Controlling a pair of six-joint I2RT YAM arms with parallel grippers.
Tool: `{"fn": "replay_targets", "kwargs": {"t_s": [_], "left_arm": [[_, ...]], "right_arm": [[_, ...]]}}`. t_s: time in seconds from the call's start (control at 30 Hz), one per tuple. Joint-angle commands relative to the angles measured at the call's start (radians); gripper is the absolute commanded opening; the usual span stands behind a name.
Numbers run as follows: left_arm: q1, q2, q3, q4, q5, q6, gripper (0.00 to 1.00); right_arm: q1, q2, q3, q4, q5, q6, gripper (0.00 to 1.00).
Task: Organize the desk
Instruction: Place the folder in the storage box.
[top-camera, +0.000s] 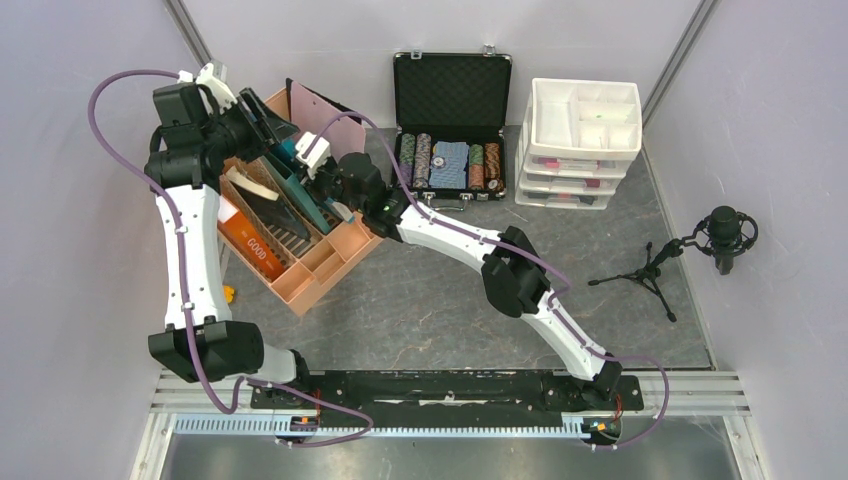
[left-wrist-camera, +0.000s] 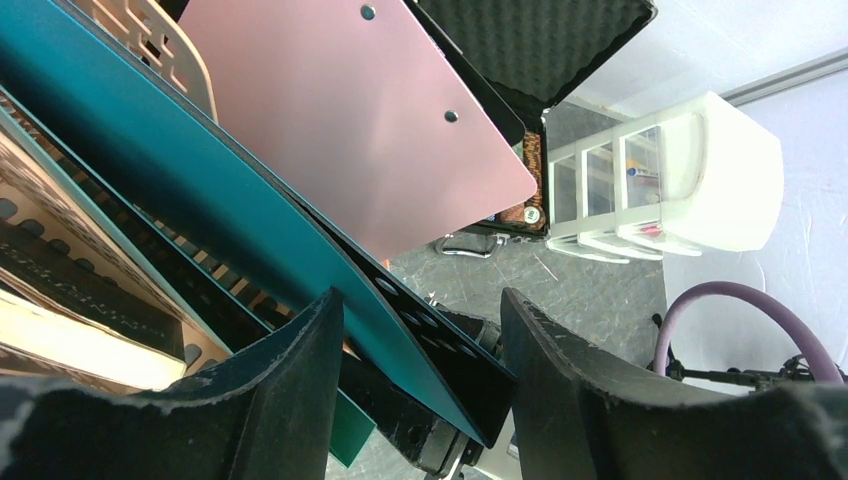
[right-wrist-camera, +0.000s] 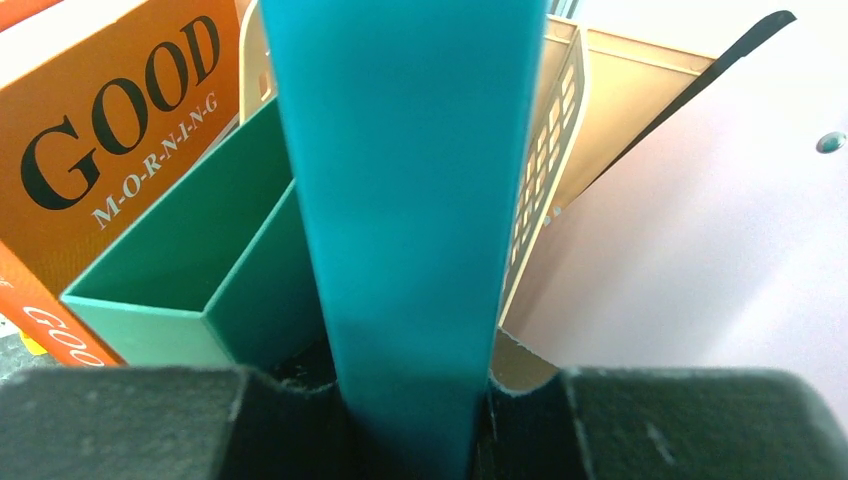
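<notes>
The desk (top-camera: 420, 300) is a dark grey, stone-mottled top shut in by pale grey walls (top-camera: 70, 250), with an aluminium rail (top-camera: 700, 390) along its near edge at 6 o'clock. From above, a black case (top-camera: 452, 90) of chips stands open at 12 o'clock, a white drawer unit (top-camera: 580, 140) sits at 1 o'clock, and a microphone (top-camera: 725, 235) on a small tripod is at 3 o'clock. A peach organizer (top-camera: 335, 260) stands on the desk at 10 o'clock. It holds an orange book (top-camera: 250, 245) and a green box (right-wrist-camera: 200, 270), and a pink clipboard (top-camera: 325, 125) leans behind it.

Both my arms reach up to that organizer, so the desk lies below my fingers, with neither pair touching it. My right gripper (right-wrist-camera: 415, 400) is clamped on the lower end of a teal folder (right-wrist-camera: 400, 200), which runs straight up toward 12 o'clock in its wrist view. My left gripper (left-wrist-camera: 422, 296) has its fingers (left-wrist-camera: 300, 380) standing apart on either side of the same folder's edge. The folder slants in from 10 o'clock, and I cannot tell whether they press on it. Past them, bare desk shows at 4 o'clock
</notes>
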Motion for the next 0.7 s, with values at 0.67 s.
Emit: {"fn": "replay_targets", "kwargs": {"t_s": [0.67], "left_arm": [[-0.146, -0.094, 0.016, 0.104, 0.307, 0.023, 0.43]], "right_arm": [[0.035, 0.042, -0.019, 0.018, -0.227, 0.057, 0.03]]}}
